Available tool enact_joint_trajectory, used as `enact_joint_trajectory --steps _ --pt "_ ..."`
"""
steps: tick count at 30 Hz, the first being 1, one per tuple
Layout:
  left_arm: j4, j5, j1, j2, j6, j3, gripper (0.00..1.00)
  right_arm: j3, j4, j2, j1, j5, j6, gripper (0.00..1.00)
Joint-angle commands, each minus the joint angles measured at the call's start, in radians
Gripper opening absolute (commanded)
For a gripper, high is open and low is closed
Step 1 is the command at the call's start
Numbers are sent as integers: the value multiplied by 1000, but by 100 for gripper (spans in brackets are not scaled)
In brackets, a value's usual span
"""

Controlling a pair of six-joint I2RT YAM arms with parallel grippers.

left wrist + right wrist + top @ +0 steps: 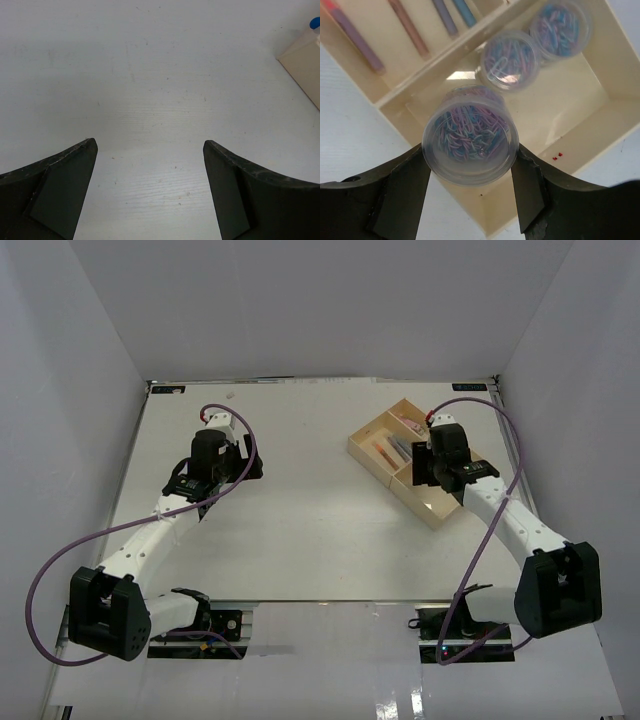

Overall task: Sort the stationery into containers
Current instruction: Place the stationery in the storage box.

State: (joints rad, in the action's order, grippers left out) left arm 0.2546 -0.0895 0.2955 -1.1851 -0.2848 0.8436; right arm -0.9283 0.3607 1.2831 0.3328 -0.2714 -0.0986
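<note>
Gripping a clear tub (pixel 467 132) of paper clips in the part-closed right claw (pixel 468 152), over the tray (pixel 580 120) compartment holding two more tubs (pixel 509 60). Lower straight, keep level, release beside them. Hovering left claw (pixel 150 150) wide open, empty, above bare surface (pixel 150 70).

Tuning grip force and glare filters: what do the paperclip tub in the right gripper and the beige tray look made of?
The tub looks like clear glossy plastic: the coloured paperclips show through its wall. The tray is probably smooth beige plastic, semi-gloss: its floor throws back a bright light patch. Coated wood or card cannot be ruled out.
</note>
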Motion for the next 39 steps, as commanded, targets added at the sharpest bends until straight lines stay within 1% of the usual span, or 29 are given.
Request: enact_joint_trajectory --steps 1,6,18,25,26,27,29,36,39 --pt "-14 0 -4 36 7 -3 98 28 4 7 -55 44 -9 45" --pt "-12 2 -4 36 9 -5 98 36 -17 59 -106 78 -15 45" --pt "-14 1 -4 35 12 -5 98 -1 -69 160 -110 164 -38 46" --pt "-14 0 -4 36 12 -5 98 -26 -82 188 -109 164 -38 55" --pt "-12 0 -4 36 12 -5 98 -29 -83 193 -110 163 -39 57" --pt "-14 0 -4 38 12 -5 98 -33 -85 194 -110 161 -38 62" --pt "-14 -1 -4 36 12 -5 98 -40 -83 194 -110 159 -39 64" --pt "-12 -3 -4 39 13 -5 98 -61 -72 185 -110 172 -41 78" --pt "-14 -4 -4 39 15 -5 98 -64 -65 176 -110 181 -39 82"
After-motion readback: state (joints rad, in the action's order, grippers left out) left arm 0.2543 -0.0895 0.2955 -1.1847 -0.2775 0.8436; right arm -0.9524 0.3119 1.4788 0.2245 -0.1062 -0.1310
